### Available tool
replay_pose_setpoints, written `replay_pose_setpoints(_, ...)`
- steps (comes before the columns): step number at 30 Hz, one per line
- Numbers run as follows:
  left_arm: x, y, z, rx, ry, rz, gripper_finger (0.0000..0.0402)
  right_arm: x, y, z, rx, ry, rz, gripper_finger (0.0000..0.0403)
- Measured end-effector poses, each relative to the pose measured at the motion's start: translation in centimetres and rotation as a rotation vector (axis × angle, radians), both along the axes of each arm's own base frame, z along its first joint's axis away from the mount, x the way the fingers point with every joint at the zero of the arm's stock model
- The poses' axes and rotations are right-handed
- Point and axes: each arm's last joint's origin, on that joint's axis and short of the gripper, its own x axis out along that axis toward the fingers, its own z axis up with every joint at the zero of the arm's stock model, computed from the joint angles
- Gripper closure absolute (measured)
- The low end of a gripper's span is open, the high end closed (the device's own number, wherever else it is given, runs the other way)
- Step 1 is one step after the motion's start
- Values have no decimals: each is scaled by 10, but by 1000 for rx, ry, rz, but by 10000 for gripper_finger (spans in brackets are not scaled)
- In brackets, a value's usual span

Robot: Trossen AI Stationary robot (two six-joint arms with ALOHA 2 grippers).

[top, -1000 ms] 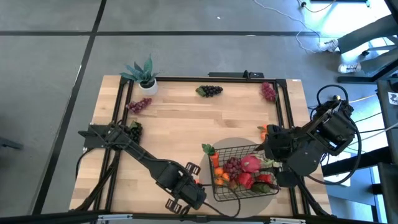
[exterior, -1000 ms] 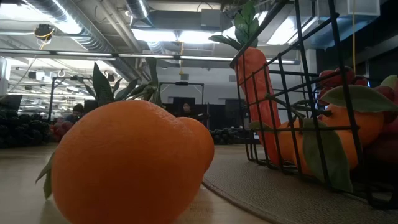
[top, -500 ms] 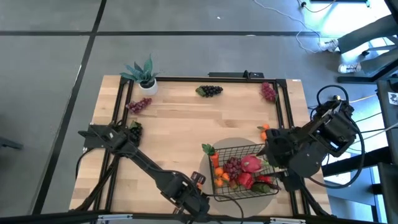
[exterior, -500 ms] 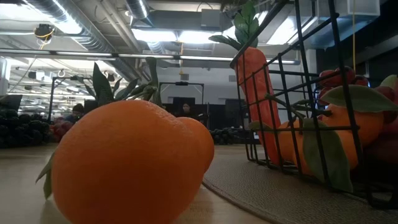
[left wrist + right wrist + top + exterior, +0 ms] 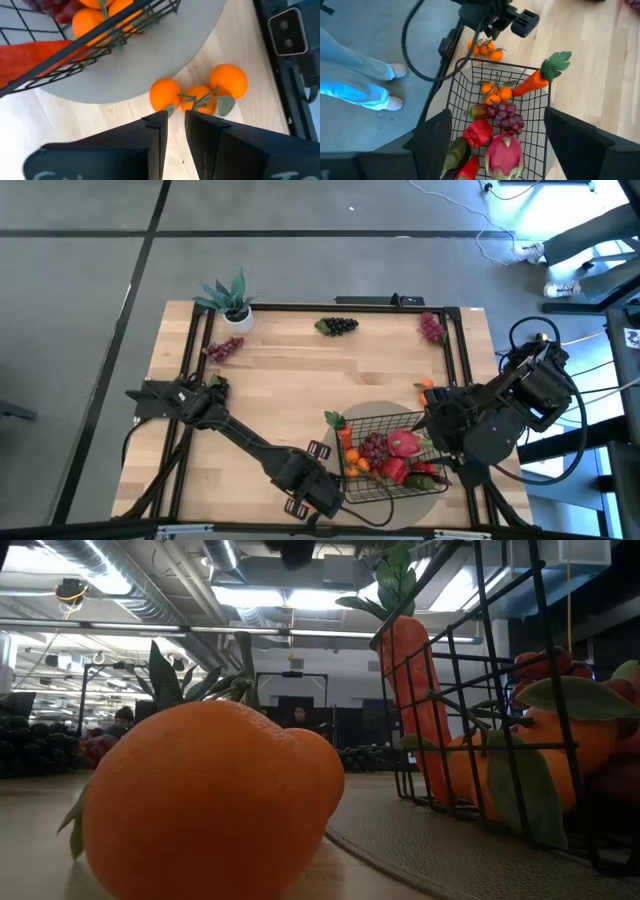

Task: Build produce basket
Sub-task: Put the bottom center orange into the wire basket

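While the right gripper (image 5: 495,145) gapes wide above the black wire-grid basket (image 5: 470,80), the left gripper (image 5: 175,117), fingers nearly together and empty, hovers over small leafy oranges (image 5: 197,92) at the wooden table's (image 5: 280,380) front edge.

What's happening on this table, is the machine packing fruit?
Yes. A black wire basket on a round grey mat already holds a carrot, grapes, a pink dragon fruit and peppers. The left gripper, fingers nearly together and empty, hovers by a cluster of small oranges lying beside the mat. The right gripper waits open above the basket.
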Motion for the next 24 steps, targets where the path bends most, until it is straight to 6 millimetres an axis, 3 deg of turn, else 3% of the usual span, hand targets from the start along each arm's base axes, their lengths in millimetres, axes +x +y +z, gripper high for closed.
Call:
replay_pose_setpoints(11,-3,0,-35,-23,103,-10,347,0,1,0,1,9,35,104)
replay_pose_setpoints(24,-1,-1,-36,-32,85,-24,347,0,1,0,1,9,36,104)
